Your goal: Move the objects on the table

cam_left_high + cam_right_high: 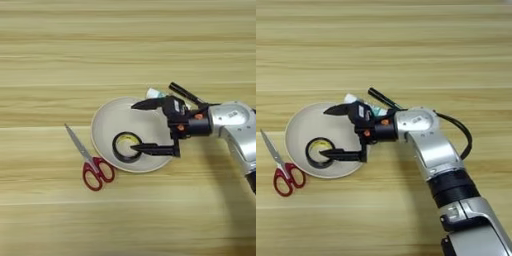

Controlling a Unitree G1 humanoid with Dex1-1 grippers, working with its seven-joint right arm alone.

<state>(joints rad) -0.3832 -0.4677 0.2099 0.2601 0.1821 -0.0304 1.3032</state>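
Note:
The black ring of tape [119, 151] [311, 156] with a yellowish core lies flat on the round beige plate [107, 122] [298, 127]. My right gripper [133, 127] [325, 132] is open wide over the plate. Its far finger points left above the plate's middle. The near finger's tip reaches over the ring's right rim into its hole; whether it touches the ring I cannot tell. The slim black marker pen [184, 92] [382, 98] lies on the table [125, 40] just behind my wrist, partly covered by it.
A white-and-green glue stick [154, 93] [350, 98] peeks out beside the plate's far rim, next to the marker. Red-handled scissors [97, 171] [288, 178] lie left of the plate, blades pointing up-left. My silver forearm [428, 145] crosses the lower right.

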